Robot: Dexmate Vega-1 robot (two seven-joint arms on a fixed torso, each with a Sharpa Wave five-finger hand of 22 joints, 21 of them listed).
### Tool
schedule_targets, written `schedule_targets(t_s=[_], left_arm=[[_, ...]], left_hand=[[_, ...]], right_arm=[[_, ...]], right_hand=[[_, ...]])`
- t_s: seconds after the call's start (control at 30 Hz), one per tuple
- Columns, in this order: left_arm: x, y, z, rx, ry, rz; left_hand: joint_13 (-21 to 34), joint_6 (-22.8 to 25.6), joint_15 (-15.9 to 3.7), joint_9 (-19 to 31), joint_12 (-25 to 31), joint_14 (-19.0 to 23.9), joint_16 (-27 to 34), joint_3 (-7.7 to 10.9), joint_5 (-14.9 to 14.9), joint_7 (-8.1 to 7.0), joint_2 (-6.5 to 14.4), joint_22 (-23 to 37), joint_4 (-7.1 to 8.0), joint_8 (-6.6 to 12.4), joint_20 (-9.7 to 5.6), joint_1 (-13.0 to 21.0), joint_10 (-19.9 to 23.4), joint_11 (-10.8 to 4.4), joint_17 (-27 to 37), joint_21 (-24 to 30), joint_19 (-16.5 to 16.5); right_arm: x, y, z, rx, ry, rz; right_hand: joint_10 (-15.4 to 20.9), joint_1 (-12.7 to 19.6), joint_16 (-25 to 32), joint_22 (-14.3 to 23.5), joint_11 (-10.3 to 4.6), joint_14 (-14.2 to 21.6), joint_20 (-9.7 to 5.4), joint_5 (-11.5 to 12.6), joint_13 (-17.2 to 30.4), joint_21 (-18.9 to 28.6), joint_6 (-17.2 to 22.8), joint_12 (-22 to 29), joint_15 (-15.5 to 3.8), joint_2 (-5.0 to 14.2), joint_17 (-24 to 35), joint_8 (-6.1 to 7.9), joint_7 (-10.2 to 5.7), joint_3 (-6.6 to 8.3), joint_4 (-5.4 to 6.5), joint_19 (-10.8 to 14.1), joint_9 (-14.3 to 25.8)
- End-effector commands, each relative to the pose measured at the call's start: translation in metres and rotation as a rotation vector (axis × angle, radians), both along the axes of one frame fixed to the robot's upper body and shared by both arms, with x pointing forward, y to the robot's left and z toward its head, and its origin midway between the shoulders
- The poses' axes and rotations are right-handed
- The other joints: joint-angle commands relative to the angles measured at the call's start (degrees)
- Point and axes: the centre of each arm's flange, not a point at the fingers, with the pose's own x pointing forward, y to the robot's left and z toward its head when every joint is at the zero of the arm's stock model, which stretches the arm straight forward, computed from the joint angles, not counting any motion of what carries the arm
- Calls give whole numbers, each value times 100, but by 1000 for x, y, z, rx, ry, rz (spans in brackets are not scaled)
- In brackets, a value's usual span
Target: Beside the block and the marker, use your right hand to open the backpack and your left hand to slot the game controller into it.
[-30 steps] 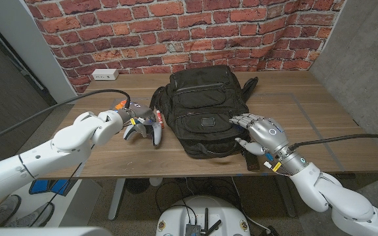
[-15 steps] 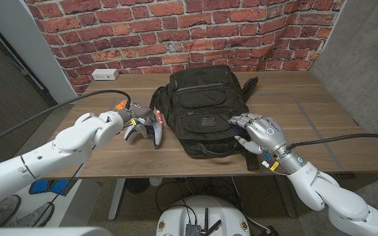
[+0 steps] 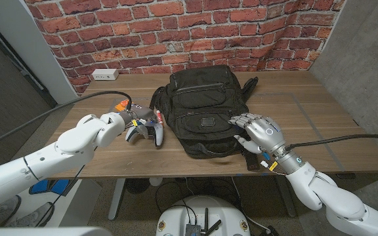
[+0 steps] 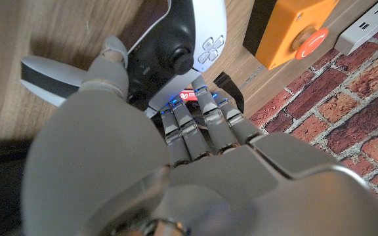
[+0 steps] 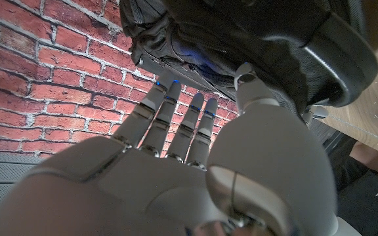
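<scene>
Lettering is nowhere legible. Left robot hand point(image 3: 134, 124) grasps the game controller point(image 3: 151, 126) at the backpack's point(image 3: 205, 108) nine o'clock; right robot hand point(image 3: 260, 133), released, touches its four o'clock side. Wooden surface point(image 3: 320, 124), brick wall point(image 3: 176, 33) behind.

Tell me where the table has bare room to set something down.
The table is bare right of the backpack, out to its right edge, and in front of the power strip at far left. It is crowded left of the backpack, where the left hand is on the controller, and at the bag's front right, by the right hand.
</scene>
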Motion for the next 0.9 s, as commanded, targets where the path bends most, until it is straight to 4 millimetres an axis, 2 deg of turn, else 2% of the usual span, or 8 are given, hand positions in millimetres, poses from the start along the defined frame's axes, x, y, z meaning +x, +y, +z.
schedule_targets(t_s=[0.03, 0.3, 0.6, 0.9], left_arm=[[-1, -2, -4, -7, 5, 3], [-3, -2, -6, -10, 8, 11], [-6, -2, -10, -19, 7, 18], [-9, -1, -13, -23, 10, 23]], left_hand=[[17, 588, -850, 19, 33, 44, 2, 116, 24, -180, 693, 28, 98, 4, -926, 339, 128, -98, 26, -9, -6], [16, 582, -854, 20, 29, 55, 1, 127, 24, -167, 692, 28, 95, -15, -926, 331, 122, -98, 26, -8, -5], [17, 584, -856, 21, 29, 68, 4, 139, 24, -172, 694, 28, 90, -31, -926, 330, 122, -96, 29, -8, -5], [16, 589, -860, 22, 27, 83, 7, 151, 25, -164, 696, 28, 85, -45, -927, 331, 119, -97, 31, -8, -7]], right_arm=[[1, -1, 3, 22, -19, 6], [1, -4, 6, 34, -32, 11], [5, -5, 9, 40, -41, 24], [7, -5, 9, 30, -34, 25]], right_hand=[[112, 5, 86, 19, -19, 108, -516, 12, 26, 51, 153, 33, -919, 87, 76, 64, -39, -56, 37, 69, 17], [194, -29, 206, 33, -54, 205, -566, 3, 39, 79, 255, 34, -919, 257, 181, 70, -65, -129, 95, 128, 23], [524, -182, 259, 48, -108, 419, -643, -7, 52, 154, 599, 114, -936, 554, 208, 145, -117, -154, 208, 294, 24], [851, -226, 235, 56, -149, 616, -677, -12, 53, 202, 894, 196, -959, 663, 173, 208, -142, -118, 192, 398, 16]])
